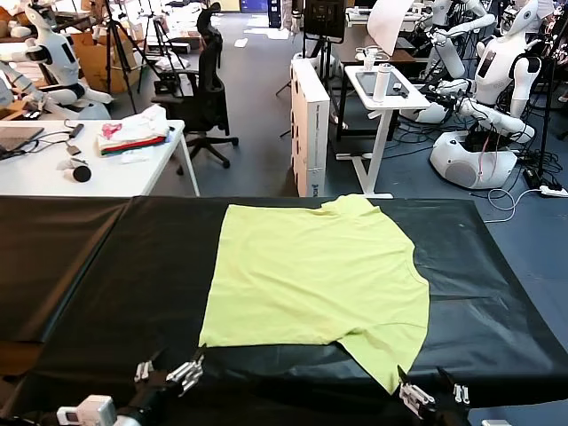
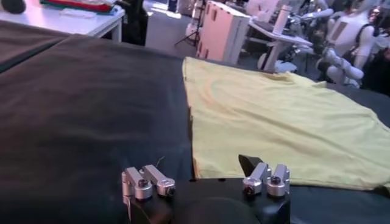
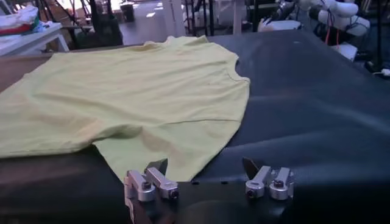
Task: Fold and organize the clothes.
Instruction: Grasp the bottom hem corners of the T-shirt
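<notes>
A lime T-shirt point(image 1: 315, 280) lies spread flat on a table covered in black cloth point(image 1: 106, 275), a little toward three o'clock from the middle. Its neck opening faces three o'clock, one sleeve point(image 1: 353, 207) reaches toward twelve o'clock at the far edge, and the other sleeve point(image 1: 382, 351) points to about five o'clock near the front edge. The hem runs along the nine o'clock side.

The left gripper point(image 1: 169, 374) hovers low at the front edge, around seven o'clock, just beside the shirt's near hem corner; its fingers point(image 2: 146, 182) stand wide apart and hold nothing. The right gripper point(image 1: 433, 392) sits at about five o'clock, just beside the tip of the near sleeve, also spread wide with nothing between its fingers point(image 3: 149, 184).

Beyond the table at eleven o'clock, a white desk point(image 1: 98, 173) carries a heap of white, pink and red fabric point(image 1: 135, 131).
</notes>
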Controlling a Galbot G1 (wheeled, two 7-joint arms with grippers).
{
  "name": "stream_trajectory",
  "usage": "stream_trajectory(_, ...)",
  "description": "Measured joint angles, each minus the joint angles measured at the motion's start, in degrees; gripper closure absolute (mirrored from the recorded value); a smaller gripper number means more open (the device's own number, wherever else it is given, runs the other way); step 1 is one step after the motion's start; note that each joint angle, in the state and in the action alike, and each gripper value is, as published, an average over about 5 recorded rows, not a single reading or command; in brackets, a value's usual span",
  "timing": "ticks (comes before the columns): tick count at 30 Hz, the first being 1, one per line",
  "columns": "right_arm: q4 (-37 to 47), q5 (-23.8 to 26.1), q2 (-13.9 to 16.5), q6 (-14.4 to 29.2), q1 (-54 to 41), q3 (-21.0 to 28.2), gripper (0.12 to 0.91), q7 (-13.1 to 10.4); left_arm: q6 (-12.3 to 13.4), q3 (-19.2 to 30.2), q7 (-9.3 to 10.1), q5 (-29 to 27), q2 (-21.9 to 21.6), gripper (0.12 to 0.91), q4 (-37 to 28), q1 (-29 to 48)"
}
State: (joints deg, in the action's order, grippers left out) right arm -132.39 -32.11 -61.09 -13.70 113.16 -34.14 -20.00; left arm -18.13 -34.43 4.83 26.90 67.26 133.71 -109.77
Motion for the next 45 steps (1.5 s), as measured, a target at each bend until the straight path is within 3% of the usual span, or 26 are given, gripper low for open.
stream_trajectory(13,3.1,0.7,-1.7,-1.4,-5.7,2.5,0.118,-0.2,1.3,2.3,0.02,-1.9,2.2,0.123,-4.2,3.2)
stream_trajectory(24,4.7,0.4,-1.8,-3.5,-6.3,3.1,0.120,-0.2,0.9,3.5,0.11,-1.8,3.1,0.123,-6.4,4.6)
stream_trajectory(27,4.9,0.4,-1.8,-3.7,-6.4,3.3,0.159,-0.2,0.7,3.7,0.15,-1.7,3.4,0.129,-6.8,5.1)
stream_trajectory(30,5.1,0.4,-1.7,-3.7,-6.4,3.5,0.293,-0.2,0.6,3.8,0.17,-1.5,3.5,0.181,-7.3,5.3)
stream_trajectory(36,5.6,0.4,-1.7,-3.6,-6.6,3.8,0.651,0.0,0.6,3.8,0.18,-1.4,3.8,0.352,-7.6,5.1)
stream_trajectory(42,5.6,0.4,-1.6,-3.6,-6.1,3.8,0.847,0.2,0.6,4.1,0.12,-1.4,3.9,0.474,-8.1,5.4)
stream_trajectory(45,5.2,0.3,-1.4,-3.5,-5.8,3.6,0.886,0.2,0.7,4.3,-0.02,-1.4,4.0,0.504,-8.5,5.4)
